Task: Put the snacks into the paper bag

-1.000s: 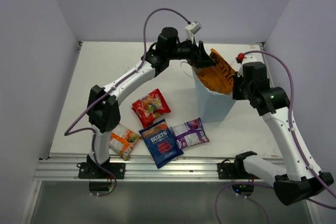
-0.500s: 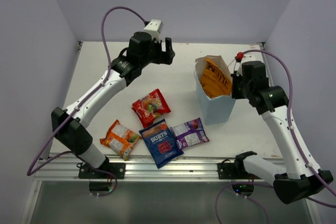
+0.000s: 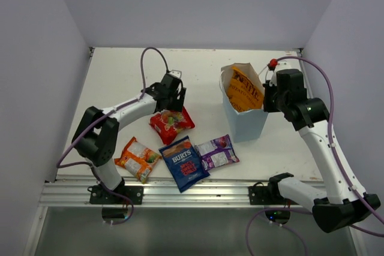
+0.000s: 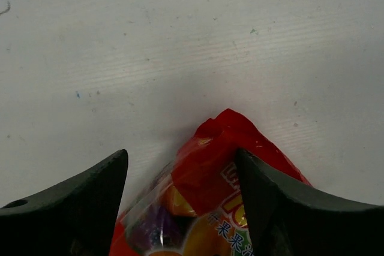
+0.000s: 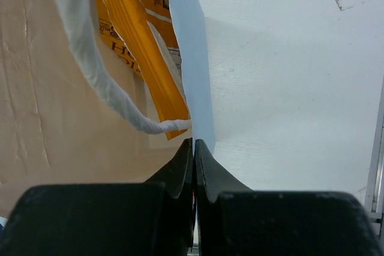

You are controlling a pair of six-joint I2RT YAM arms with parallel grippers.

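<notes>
Counting what lies where, one snack of five is in: the Kettle bag point(image 3: 246, 91) stands inside the paper bag point(image 3: 245, 123), its top showing through the open mouth. Four wait on the table point(image 3: 120, 70): the red packet point(image 3: 172, 121), the Burts bag point(image 3: 183, 163), the purple packet point(image 3: 217, 152) and the orange-white packet point(image 3: 138, 159).

The left gripper point(image 4: 183, 160) hangs low over the red packet's far end. Its jaws are spread wide with the packet's corner between them, and they are not yet closed on it. The right gripper point(image 5: 193, 145) is clenched on the paper bag's right wall, steadying it, I judge.

A second ago the left gripper was at the bag's mouth beside the Kettle bag, which stuck out higher. Half a second ago it was lifted clear over the far table. Now it is down at the red packet. The right arm, the paper bag and the loose packets have not shifted.
</notes>
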